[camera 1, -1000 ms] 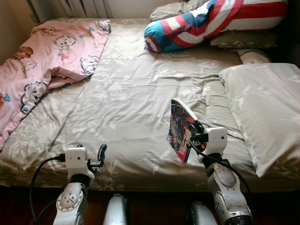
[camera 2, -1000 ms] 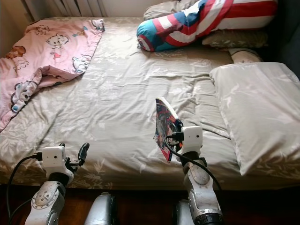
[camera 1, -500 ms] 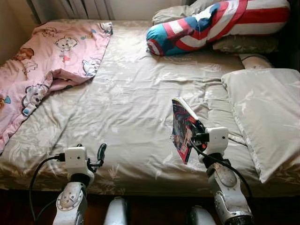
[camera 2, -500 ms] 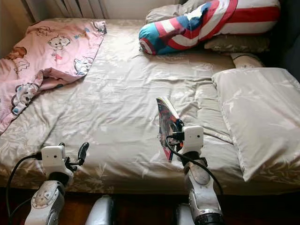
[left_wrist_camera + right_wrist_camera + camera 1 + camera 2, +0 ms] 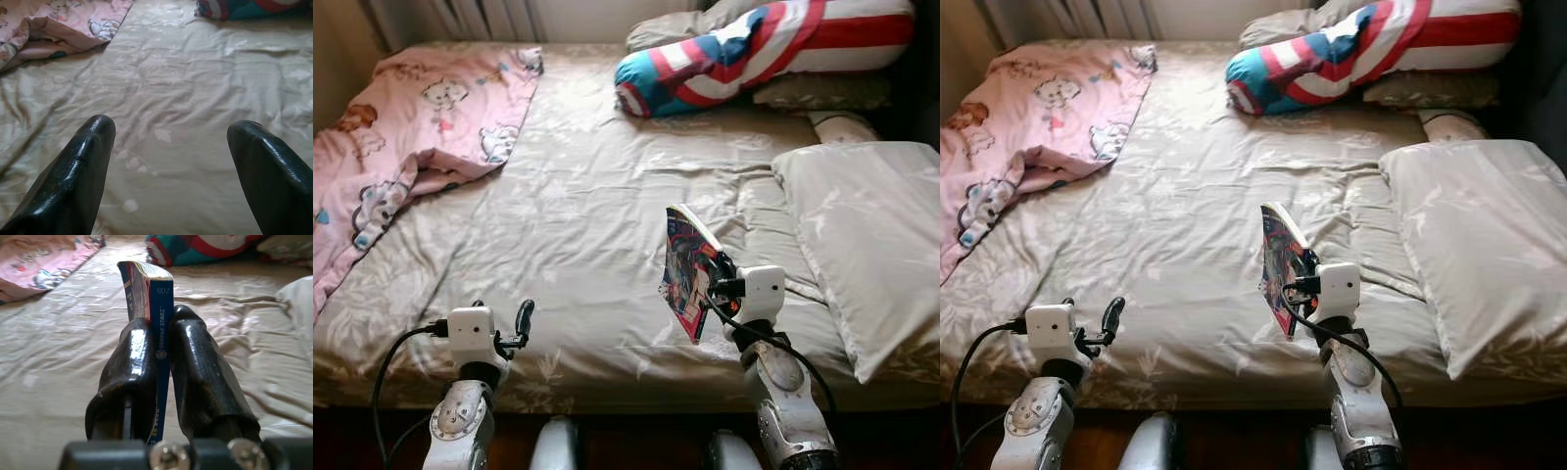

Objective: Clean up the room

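While the right claw (image 5: 713, 282) clamps a book (image 5: 686, 272) above the bed (image 5: 587, 206), the left claw (image 5: 171, 161) gapes apart, pillow (image 5: 867, 235) nearby.

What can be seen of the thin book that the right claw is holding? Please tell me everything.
The book is thin and soft-covered, with a colourful illustrated cover and a blue spine printed with white letters. The right claw is shut on it, one black finger on each side of the spine. It stands upright on edge, lifted above the beige bedsheet near the front of the bed, with nothing but the fingers touching it. Its top corner leans slightly away from the robot.
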Available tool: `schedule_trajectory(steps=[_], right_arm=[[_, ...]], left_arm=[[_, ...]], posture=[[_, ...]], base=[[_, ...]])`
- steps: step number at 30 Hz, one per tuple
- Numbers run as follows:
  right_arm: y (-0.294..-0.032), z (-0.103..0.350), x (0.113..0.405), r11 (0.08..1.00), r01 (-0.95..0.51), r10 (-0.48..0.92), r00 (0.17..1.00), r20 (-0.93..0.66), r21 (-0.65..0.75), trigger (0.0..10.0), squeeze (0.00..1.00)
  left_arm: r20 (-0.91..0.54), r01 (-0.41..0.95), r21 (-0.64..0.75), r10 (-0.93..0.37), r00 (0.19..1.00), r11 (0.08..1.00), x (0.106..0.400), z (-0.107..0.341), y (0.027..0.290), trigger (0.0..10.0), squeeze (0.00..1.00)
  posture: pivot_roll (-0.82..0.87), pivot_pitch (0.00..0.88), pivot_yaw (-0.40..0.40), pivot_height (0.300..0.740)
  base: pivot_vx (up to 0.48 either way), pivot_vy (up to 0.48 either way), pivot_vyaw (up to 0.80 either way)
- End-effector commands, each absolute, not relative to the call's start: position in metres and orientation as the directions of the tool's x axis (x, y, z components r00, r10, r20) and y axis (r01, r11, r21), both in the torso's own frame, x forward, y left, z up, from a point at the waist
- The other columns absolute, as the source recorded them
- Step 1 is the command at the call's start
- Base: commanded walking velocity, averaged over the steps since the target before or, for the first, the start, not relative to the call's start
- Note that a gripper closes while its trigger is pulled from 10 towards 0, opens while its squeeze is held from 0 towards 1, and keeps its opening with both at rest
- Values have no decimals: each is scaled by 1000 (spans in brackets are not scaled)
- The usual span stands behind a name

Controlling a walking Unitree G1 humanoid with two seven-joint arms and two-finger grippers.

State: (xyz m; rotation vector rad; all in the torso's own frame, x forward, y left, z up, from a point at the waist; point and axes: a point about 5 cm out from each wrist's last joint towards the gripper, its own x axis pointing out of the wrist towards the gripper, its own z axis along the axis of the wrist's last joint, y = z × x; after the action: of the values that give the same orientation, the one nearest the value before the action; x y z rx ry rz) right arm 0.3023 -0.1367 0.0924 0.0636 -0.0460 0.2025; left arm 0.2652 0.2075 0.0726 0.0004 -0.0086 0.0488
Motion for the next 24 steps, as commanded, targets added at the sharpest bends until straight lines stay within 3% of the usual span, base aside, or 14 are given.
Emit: schedule_trajectory(steps=[1,14,24], right_arm=[[-134,106,305,975,-217,210,970,119,49,10000,0],[-133,105,305,975,-217,210,971,116,51,10000,0],[-132,104,306,975,-210,203,973,106,69,10000,0]], left_arm=[[-8,-56,25,56,998,998,262,69,211,10000,0],[-6,-58,25,59,998,998,261,69,212,10000,0],[-10,-58,26,58,998,998,261,69,212,10000,0]], posture=[[-66,149,29,619],[-64,149,30,619],[-60,145,35,619]], base=[[311,0,0],[310,0,0],[0,0,0]])
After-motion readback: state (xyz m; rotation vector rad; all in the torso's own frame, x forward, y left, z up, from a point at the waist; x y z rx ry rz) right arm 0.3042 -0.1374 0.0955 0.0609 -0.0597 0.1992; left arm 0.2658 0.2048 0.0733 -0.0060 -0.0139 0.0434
